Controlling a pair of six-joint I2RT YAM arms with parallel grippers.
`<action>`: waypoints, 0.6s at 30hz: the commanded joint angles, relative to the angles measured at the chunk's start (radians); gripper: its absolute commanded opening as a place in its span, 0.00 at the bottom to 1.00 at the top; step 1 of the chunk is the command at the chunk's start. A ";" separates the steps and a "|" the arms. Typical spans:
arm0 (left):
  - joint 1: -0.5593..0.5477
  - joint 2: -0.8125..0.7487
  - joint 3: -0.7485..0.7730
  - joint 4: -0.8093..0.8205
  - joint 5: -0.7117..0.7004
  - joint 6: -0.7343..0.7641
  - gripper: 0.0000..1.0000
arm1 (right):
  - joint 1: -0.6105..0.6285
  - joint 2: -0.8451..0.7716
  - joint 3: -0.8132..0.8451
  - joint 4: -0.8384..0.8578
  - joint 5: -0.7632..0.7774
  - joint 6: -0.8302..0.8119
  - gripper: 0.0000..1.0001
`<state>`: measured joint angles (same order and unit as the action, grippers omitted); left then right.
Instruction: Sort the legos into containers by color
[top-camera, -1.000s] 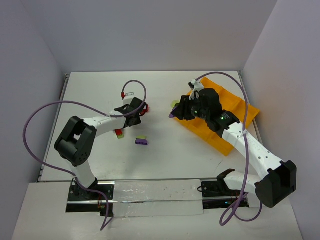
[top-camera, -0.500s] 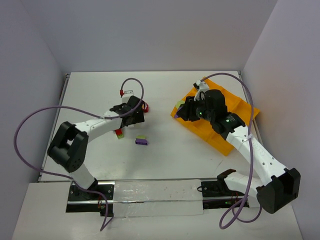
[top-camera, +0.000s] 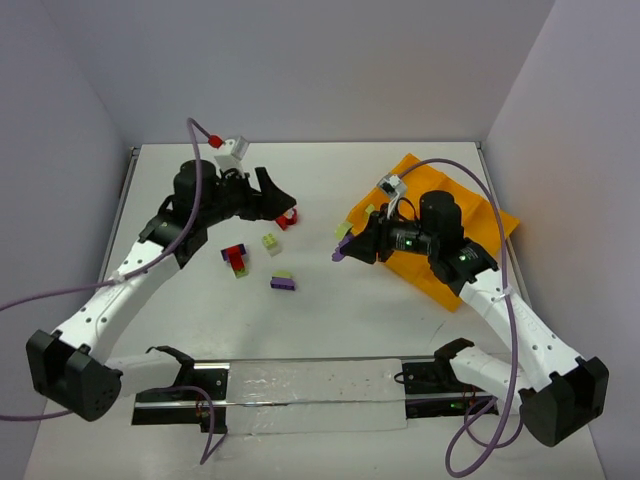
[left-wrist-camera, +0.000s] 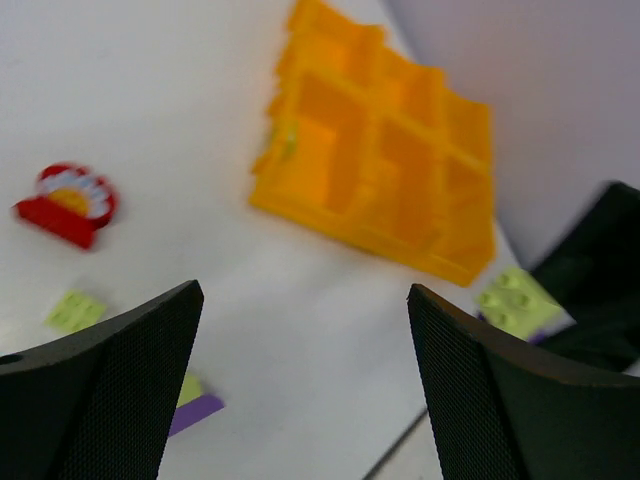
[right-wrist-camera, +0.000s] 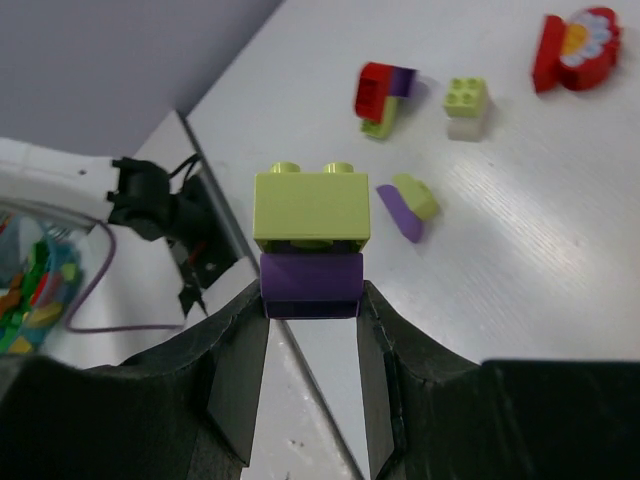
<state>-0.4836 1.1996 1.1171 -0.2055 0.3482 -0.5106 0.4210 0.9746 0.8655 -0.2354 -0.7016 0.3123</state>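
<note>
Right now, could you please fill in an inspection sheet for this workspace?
Surface: white table, no spills seen.
Job's things: orange tray on the right side. Loose on the table are a red piece, a red-and-purple clump, a pale green brick and a green-and-purple pair.
Clutter: nothing seen.
Grippers: left gripper open, nothing between its fingers. Right gripper shut on a green-on-purple clump.
Cables: purple left cable runs along its arm. Purple right cable passes over the tray in the top view.
Surroundings: plain pale walls on three sides.
</note>
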 joint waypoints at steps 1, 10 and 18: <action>0.007 -0.018 -0.033 0.195 0.461 0.011 0.94 | -0.001 -0.023 0.026 0.086 -0.127 -0.017 0.00; -0.009 0.041 -0.062 0.391 0.676 -0.052 0.94 | 0.010 -0.004 0.020 0.159 -0.232 0.016 0.00; -0.020 0.097 -0.048 0.475 0.773 -0.124 0.94 | 0.013 0.031 0.039 0.158 -0.325 -0.009 0.00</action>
<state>-0.4898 1.2678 1.0440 0.1308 1.0122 -0.5754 0.4278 0.9905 0.8658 -0.1303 -0.9566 0.3197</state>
